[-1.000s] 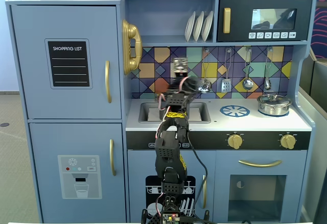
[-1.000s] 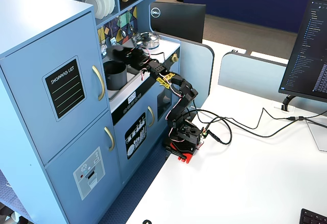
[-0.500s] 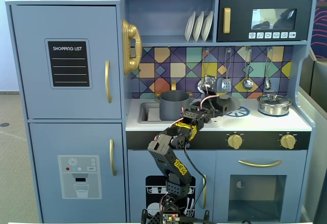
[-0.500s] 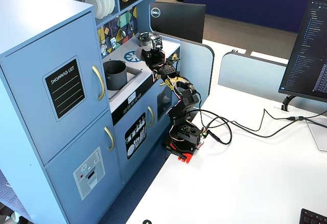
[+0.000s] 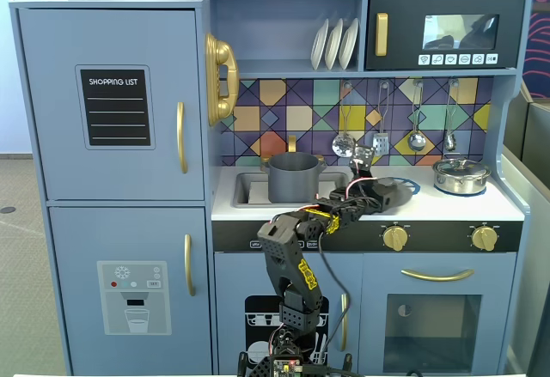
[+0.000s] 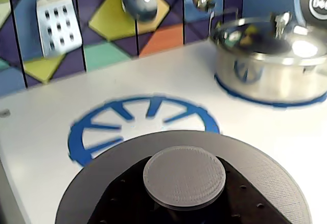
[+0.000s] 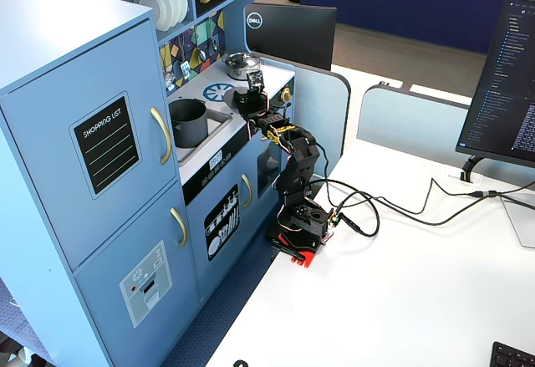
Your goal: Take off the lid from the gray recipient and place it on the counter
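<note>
The gray recipient [image 5: 295,177] stands uncovered in the sink recess, and it also shows in the other fixed view [image 7: 189,122]. My gripper [image 5: 375,190] is shut on the knob [image 6: 184,177] of the dark gray lid [image 6: 153,150]. It holds the lid low over the counter [image 5: 447,207], to the right of the pot. In the wrist view my black fingers [image 6: 120,201] flank the knob, and the lid covers the near edge of the blue burner print [image 6: 102,132]. I cannot tell whether the lid touches the counter.
A shiny silver pot with its own lid [image 5: 461,174] stands on the right burner, close in the wrist view [image 6: 265,60]. Utensils [image 5: 381,141] hang on the tiled back wall. The sink recess [image 5: 245,190] lies to the left.
</note>
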`<control>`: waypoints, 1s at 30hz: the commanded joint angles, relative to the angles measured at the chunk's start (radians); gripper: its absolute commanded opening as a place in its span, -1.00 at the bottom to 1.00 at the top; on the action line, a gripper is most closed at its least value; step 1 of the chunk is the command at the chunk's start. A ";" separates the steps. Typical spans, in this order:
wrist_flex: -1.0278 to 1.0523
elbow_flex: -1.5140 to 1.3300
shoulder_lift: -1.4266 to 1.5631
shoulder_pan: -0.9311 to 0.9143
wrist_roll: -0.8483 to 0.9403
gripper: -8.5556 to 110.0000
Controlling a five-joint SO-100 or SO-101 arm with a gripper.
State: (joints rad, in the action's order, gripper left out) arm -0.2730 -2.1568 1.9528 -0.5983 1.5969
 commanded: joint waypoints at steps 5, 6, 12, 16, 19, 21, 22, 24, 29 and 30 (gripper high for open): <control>-0.040 0.140 -0.104 0.025 0.000 -0.86; -0.040 0.155 -0.120 0.025 0.000 -0.86; -0.025 0.215 -0.179 0.023 -0.006 -0.86; -0.025 0.198 -0.170 0.015 -0.003 -0.85; -0.025 0.186 -0.160 0.003 -0.017 -0.65; -0.018 0.184 -0.149 -0.005 -0.025 -0.48; -0.014 0.184 -0.144 -0.011 -0.020 -0.42; -0.011 0.183 -0.135 -0.017 -0.011 -0.36; 0.011 0.193 -0.100 -0.028 -0.012 -0.33; 0.014 0.201 -0.089 -0.026 -0.015 -0.33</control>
State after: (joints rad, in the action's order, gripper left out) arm -0.2684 -2.0249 1.7794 -0.6136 1.5846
